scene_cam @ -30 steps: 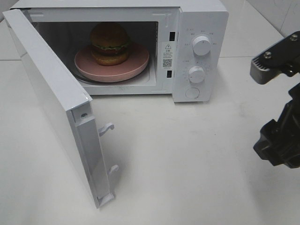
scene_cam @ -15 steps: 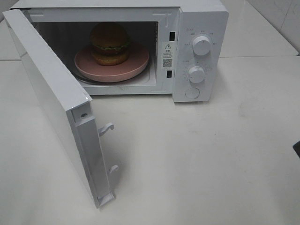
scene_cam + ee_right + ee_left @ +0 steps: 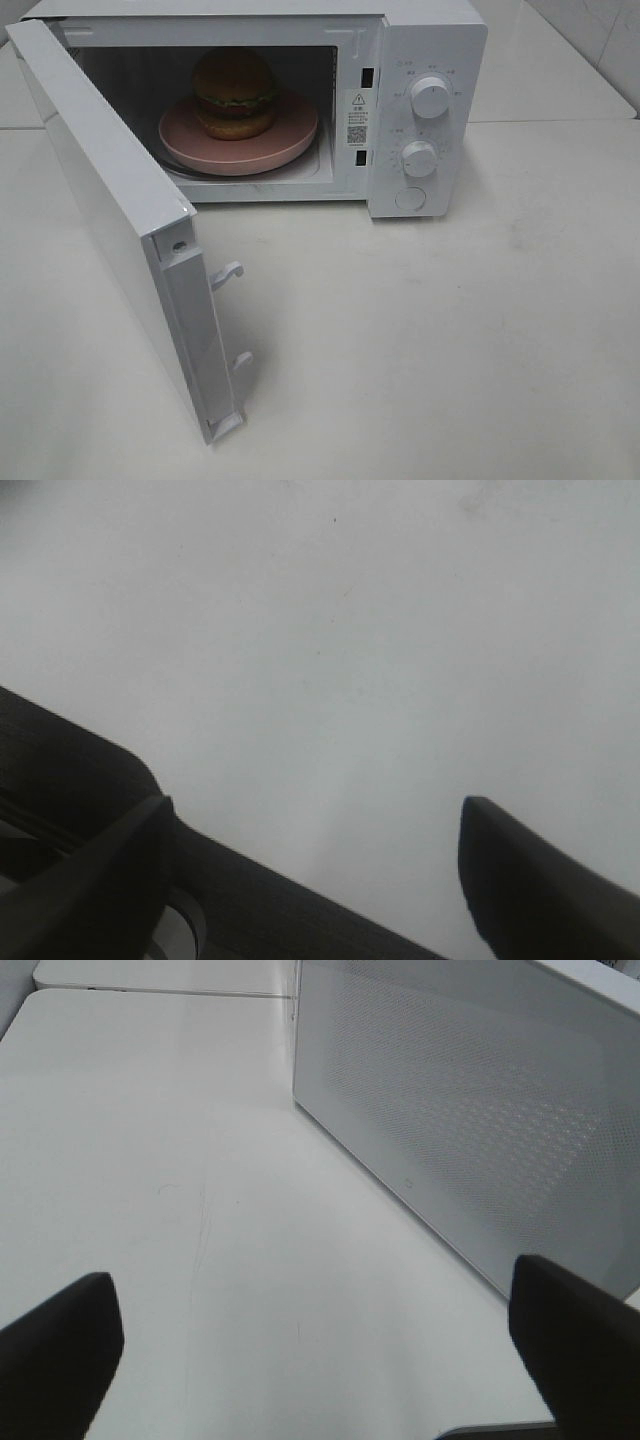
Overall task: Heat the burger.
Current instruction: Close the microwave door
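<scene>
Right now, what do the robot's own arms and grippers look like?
The left gripper: two matte black fingers with blunt rounded tips, no markings or cables visible. The right gripper: black fingers too, plus a dark, finely lined body behind them. The arms are outside the high view.

The microwave (image 3: pixel 425 50) runs off the high view's top edge, and the print beside its knobs (image 3: pixel 430 97) is too small for me to read. Of the burger (image 3: pixel 235 95) only the near side shows. My left claw (image 3: pixel 318 1355) and right claw (image 3: pixel 310 875) appear as dark finger stubs cut by the frame edges, the right one with part of its dark body too, and the right wrist view is blurred.
</scene>
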{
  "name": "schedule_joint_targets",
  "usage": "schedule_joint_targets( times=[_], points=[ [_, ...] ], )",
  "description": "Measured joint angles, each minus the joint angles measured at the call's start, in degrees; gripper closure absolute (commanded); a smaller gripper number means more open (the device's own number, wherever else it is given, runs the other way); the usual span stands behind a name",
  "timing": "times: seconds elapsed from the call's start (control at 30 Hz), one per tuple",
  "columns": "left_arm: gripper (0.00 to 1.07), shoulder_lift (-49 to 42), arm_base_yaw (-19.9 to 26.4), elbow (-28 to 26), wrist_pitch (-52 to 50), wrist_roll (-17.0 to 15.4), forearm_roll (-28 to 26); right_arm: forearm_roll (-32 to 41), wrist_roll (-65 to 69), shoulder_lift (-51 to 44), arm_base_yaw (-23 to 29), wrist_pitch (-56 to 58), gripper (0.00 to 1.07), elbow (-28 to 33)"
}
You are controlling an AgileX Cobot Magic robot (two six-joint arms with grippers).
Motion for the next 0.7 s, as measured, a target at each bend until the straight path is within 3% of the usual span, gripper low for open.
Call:
schedule_joint_targets(
  times=[0.07, 0.17, 0.23, 0.7],
  points=[
    [0.08, 0.0, 0.0, 0.0, 0.0, 0.0, 0.0, 0.63, 0.29, -2.06, -3.67, 0.11, 0.31, 0.86],
    [0.08, 0.0, 0.0, 0.0, 0.0, 0.0, 0.0, 0.8, 0.29, -2.81, -4.76, 0.11, 0.31, 1.03],
    [0.08, 0.0, 0.0, 0.0, 0.0, 0.0, 0.0, 1.2, 0.29, -6.59, -9.45, -0.23, 0.31, 1.49],
    [0.08, 0.0, 0.0, 0.0, 0.0, 0.0, 0.0, 2.46, 0.34, -21.72, -21.2, -1.43, 0.31, 1.89]
  ],
)
